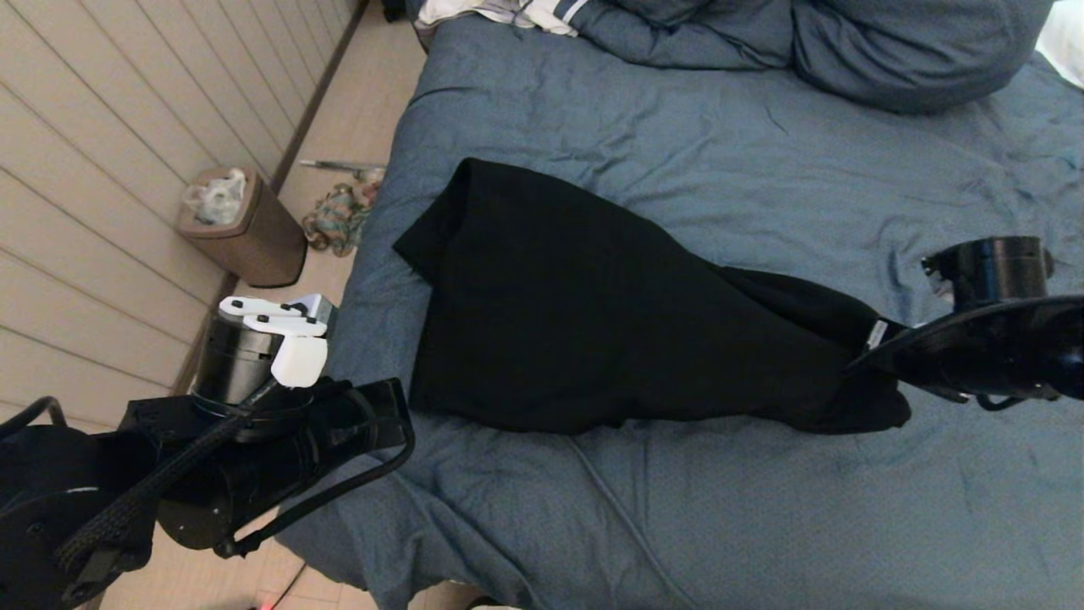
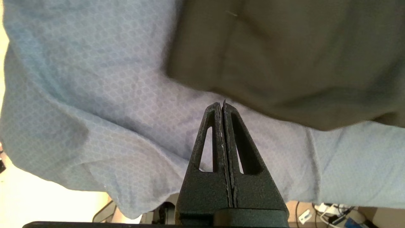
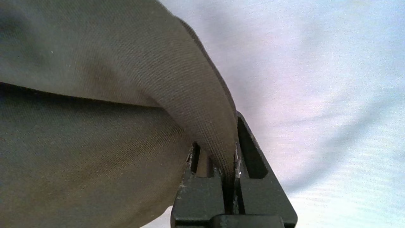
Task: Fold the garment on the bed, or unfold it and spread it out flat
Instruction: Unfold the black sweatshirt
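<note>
The bed (image 1: 677, 508) fills most of the head view, covered in a wrinkled slate-blue duvet, with matching pillows (image 1: 915, 51) heaped at its far end and a white striped cloth (image 1: 517, 13) beside them.

The garment (image 1: 593, 313), a black sweatshirt, lies across the middle of the bed as a long, partly doubled-over shape: broad toward the robot's left and narrowing toward the right, where it rises off the duvet. That lift suggests the right end is being drawn up and over, either to make a fold or to pull the cloth out flat; which of the two cannot be told from here.

On the floor by the panelled wall stands a brown waste bin (image 1: 246, 229), with a small heap of coloured cloth (image 1: 339, 220) near the bed's edge.

The left gripper (image 2: 221, 107) hovers above the duvet just beside the near-left edge of the garment, its fingers (image 2: 208, 136) pressed together on nothing, seemingly idle.

The right gripper (image 3: 232, 155) is at the narrow right end, its fingers pinched on a fold of the thick black fabric, which drapes up and over them.
</note>
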### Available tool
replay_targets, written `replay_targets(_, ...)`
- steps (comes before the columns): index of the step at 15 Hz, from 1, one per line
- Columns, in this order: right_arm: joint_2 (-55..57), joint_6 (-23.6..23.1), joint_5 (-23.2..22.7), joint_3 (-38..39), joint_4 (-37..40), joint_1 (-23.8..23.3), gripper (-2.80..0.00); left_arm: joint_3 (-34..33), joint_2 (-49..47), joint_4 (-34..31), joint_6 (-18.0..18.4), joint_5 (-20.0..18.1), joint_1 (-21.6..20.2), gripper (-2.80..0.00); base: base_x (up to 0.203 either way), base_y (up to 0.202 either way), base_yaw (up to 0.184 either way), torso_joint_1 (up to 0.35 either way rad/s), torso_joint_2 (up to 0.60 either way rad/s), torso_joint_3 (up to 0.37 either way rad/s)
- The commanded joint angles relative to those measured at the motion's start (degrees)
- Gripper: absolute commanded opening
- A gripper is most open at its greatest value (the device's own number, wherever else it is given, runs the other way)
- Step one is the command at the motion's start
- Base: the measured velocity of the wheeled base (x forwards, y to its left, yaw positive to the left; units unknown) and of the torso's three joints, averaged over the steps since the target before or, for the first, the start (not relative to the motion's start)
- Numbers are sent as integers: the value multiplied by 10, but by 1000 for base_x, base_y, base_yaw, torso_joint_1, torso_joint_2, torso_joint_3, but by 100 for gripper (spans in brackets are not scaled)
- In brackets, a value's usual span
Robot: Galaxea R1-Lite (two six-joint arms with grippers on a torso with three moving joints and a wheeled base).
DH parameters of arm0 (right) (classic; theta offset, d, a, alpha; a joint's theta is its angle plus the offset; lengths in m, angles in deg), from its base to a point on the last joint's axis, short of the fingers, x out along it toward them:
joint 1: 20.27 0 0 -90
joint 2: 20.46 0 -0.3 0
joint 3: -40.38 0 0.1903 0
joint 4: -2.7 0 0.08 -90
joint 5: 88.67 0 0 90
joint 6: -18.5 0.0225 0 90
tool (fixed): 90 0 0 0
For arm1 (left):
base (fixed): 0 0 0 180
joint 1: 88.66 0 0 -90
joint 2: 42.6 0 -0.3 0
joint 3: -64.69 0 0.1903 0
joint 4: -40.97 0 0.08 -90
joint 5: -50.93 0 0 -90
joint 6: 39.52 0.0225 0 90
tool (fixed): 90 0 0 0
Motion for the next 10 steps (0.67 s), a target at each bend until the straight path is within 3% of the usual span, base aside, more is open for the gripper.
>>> replay_targets(1, -13, -7, -11, 6, -1, -44, -280, -2, -1, 2, -2, 1, 1, -280, 0, 0, 0, 0, 0, 0)
replay_targets(4, -15, -22, -57, 18, -1, -84, -280, -2, -12, 2, -2, 1, 1, -280, 0, 0, 0, 0, 0, 0)
replay_targets(10, -17, 1, -62, 33, 0, -9, -280, -10, -30, -7, 4, 0, 21, -280, 0, 0, 0, 0, 0, 0)
